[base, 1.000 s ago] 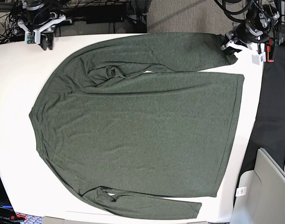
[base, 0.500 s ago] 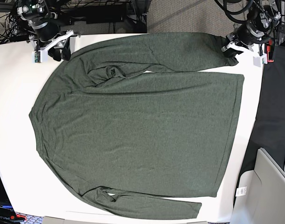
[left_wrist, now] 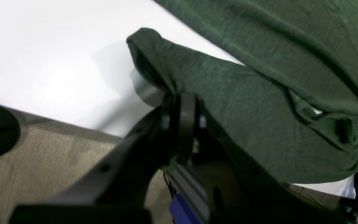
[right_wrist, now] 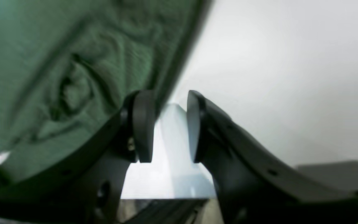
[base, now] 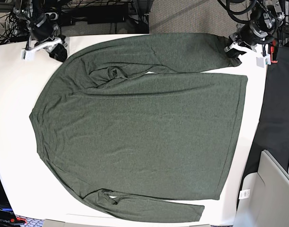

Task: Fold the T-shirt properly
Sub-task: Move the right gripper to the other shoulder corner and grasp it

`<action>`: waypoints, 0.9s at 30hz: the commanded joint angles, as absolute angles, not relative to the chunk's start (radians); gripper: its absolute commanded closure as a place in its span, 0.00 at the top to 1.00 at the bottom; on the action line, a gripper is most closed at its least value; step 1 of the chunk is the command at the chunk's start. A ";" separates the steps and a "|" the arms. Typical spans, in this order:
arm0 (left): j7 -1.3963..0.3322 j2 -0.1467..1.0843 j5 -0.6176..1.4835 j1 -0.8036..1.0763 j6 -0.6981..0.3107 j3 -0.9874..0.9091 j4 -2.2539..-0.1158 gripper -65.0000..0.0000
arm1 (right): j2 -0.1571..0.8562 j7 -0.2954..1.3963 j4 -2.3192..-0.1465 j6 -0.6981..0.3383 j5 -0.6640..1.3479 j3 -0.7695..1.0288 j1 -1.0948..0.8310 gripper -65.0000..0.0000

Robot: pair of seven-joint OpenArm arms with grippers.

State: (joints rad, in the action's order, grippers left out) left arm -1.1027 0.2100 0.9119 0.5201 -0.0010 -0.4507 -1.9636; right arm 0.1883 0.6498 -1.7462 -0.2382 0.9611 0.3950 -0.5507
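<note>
Left gripper up in the upper right of the base view is clamped tight on the sleeve cuff of the T-shirt, and the left wrist view confirms it: the 2 black fingers are pressed together with dark green fabric pinched between them, the cuff end rising just above the pinch and the sleeve running off to the right of the frame. Over in the upper left of the base view, the right gripper sits over the shoulder edge of the shirt, well above the white table. In the right wrist view its 2 rounded pads stand partly apart with a clear gap of bright tabletop between them; the left pad is over the edge of the green knit, the other pad over bare table, and nothing is caught between them. The shirt itself lies spread flat across the middle of the table, collar end toward the left of the frame, hem toward the right, 1 long sleeve stretched along the top edge and the other along the bottom. A small bunched fold shows under the upper sleeve near the armpit. A black cloth hangs along the right side of the frame, just beside the table edge.
</note>
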 commanded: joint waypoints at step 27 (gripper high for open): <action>-1.101 0.220 0.926 0.522 -0.005 -0.455 -1.977 0.00 | 0.174 0.693 -1.689 -0.228 1.035 0.352 -0.437 0.11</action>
